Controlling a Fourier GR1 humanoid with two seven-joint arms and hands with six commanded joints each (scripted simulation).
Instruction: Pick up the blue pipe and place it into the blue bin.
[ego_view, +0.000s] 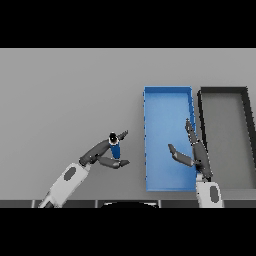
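Blue pipe upright between left robot hand fingers and thumb.

Left hand open around blue pipe (upright) — beside blue bin.

One desk carries everything. Two bins stand on it: one blue bin and, just beside it on the right, one dark bin. One blue pipe is in view. Two hands show: the left hand and the right hand.
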